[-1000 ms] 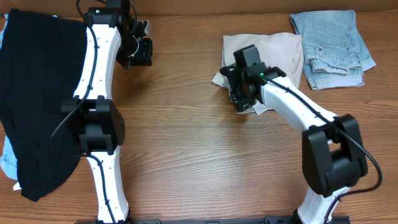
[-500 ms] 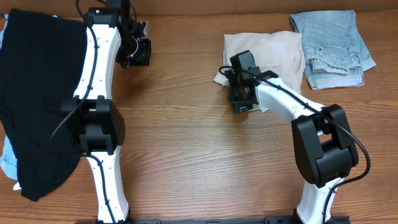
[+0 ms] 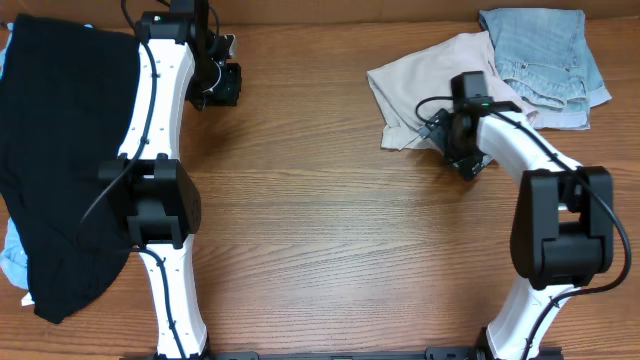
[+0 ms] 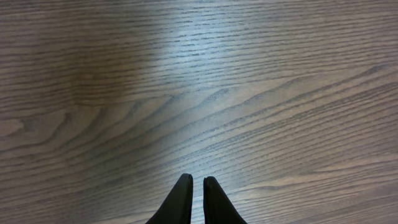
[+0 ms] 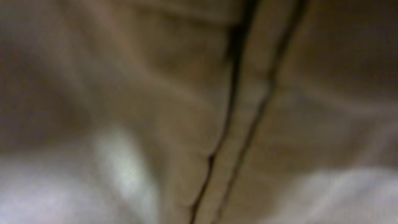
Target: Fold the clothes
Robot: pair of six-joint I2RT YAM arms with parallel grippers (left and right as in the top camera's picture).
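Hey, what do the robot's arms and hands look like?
Both the left arm and right arm have white tubular links, bulky black joint housings and a black cable running along them. The left hand and right hand are black; the left's fingers are slim and tapered. A green light glows near the right wrist.

Wood table [image 3: 320,240]: khaki shorts [image 3: 420,85], denim shorts [image 3: 545,50], black garment [image 3: 60,150]

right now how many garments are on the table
3: black garment far left, khaki shorts upper right, denim shorts top-right corner; blue fabric beneath the black may be another
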